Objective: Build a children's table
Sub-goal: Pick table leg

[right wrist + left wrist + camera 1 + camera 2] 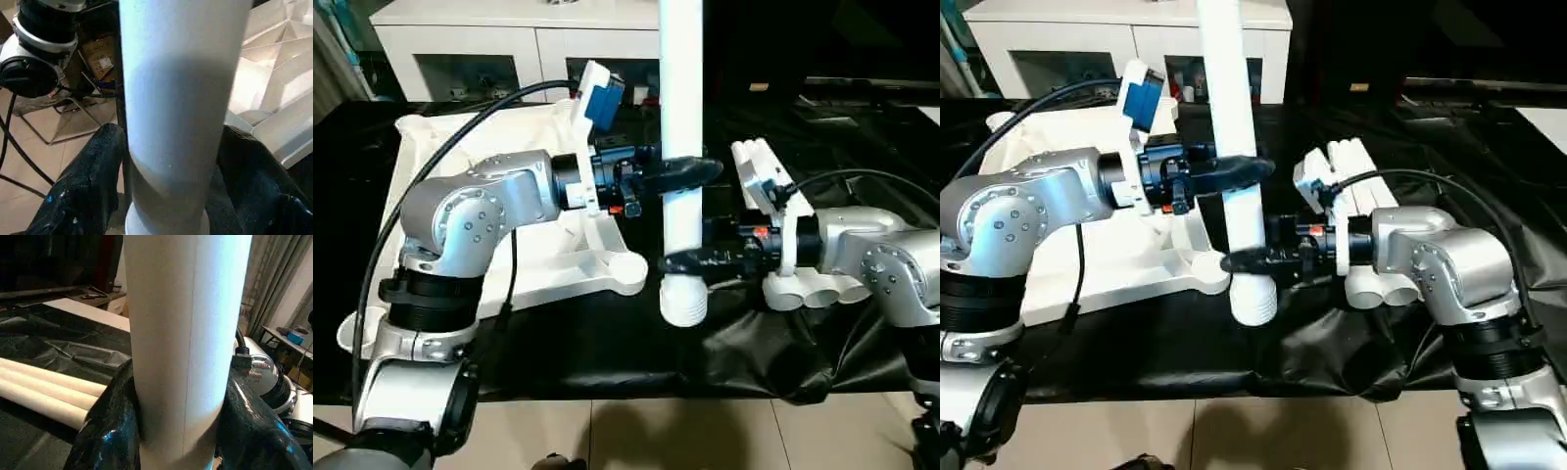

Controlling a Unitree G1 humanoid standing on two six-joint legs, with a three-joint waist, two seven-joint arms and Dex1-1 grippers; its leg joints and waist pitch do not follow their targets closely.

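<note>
Silver forearms fill my head cam, and my left hand is clamped on a white leg (681, 117), which I'm holding upright over the black sheet (607, 343). My left hand (690, 172) grasps it higher up, fingers wrapped on both sides. My right hand (683, 261) is still open around it lower down, just above the ribbed end near the bottom. Just beside the leg, on my left, the tabletop (597, 264) lies underside up with a round corner socket (628, 272) close by. Spare legs (808, 289) lie by my right wrist, three I think, partly hidden. White cabinet (509, 44) sits behind.
</note>
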